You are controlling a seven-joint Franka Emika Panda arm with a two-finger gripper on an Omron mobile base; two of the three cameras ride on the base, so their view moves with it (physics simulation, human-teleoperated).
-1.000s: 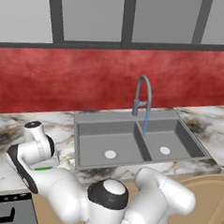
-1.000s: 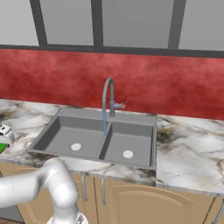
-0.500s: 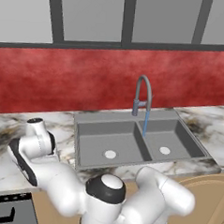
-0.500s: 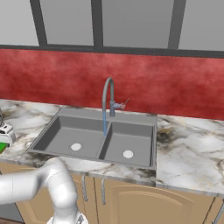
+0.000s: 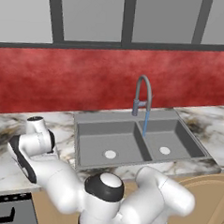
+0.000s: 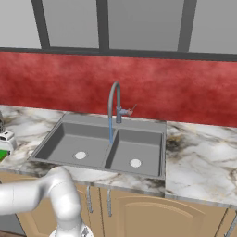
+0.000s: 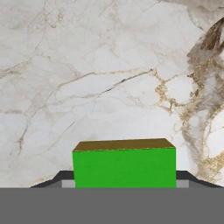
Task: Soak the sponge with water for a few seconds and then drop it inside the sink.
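One sponge (image 7: 124, 168) in closed pincer (image 7: 124, 183), above marble counter (image 7: 87, 78)

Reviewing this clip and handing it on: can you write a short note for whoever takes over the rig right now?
Gripper: shut on the sponge, over the marble counter left of the sink.
Water: running from the faucet down at the divider between the two basins.
Done: sponge gripped.
Left: carry it to the stream, hold it there a few seconds, then release it into the sink.
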